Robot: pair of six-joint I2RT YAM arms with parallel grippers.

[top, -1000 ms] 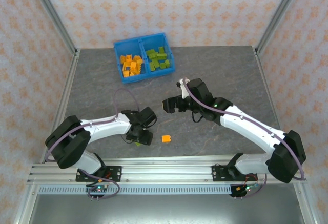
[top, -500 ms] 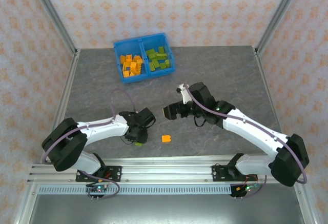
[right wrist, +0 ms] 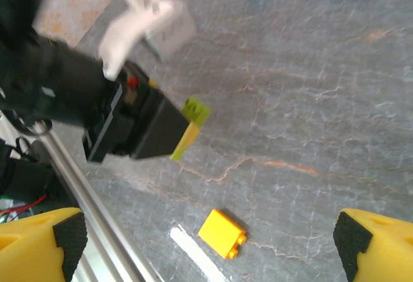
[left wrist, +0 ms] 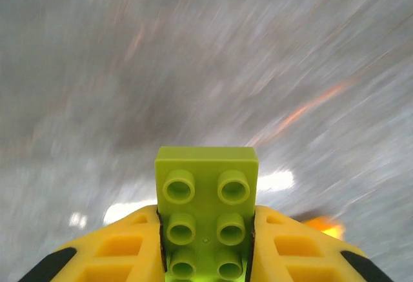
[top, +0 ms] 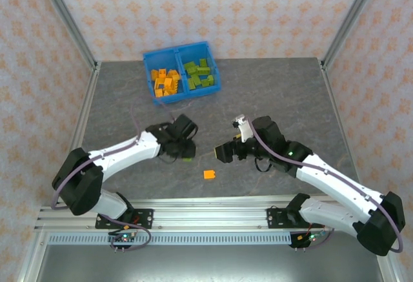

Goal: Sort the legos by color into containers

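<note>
- The left fingers (left wrist: 122, 250) are closed on a green brick (left wrist: 206, 211), one yellow pad pressed against each long side.
- The brick's studs face the left wrist camera. Its far end sticks out past the fingertips.
- Behind it the counter (left wrist: 193, 69) is smeared with blur, so I cannot tell from this view whether the brick touches the surface.
- From the right wrist, the same brick (right wrist: 195, 110) shows at the tip of the left arm's black wrist block (right wrist: 129, 127). It is tilted, with grey counter around it.
- The right fingers (right wrist: 42, 243) are wide open, one yellow pad at each lower corner of their own view, with nothing between them or touching them.
- An orange brick (right wrist: 222, 233) lies flat on the counter below the open right fingers, apart from both pads.
- From above, that orange brick (top: 209, 174) sits near the front edge, between the two arms. It is just in front of the right fingers (top: 224, 152) and near the held green brick (top: 187, 159).
- The blue bin (top: 147, 56) stands at the far side of the counter, well apart from both arms.
- Its left compartment holds orange bricks (top: 164, 80) and its right one holds green bricks (top: 199, 75).
</note>
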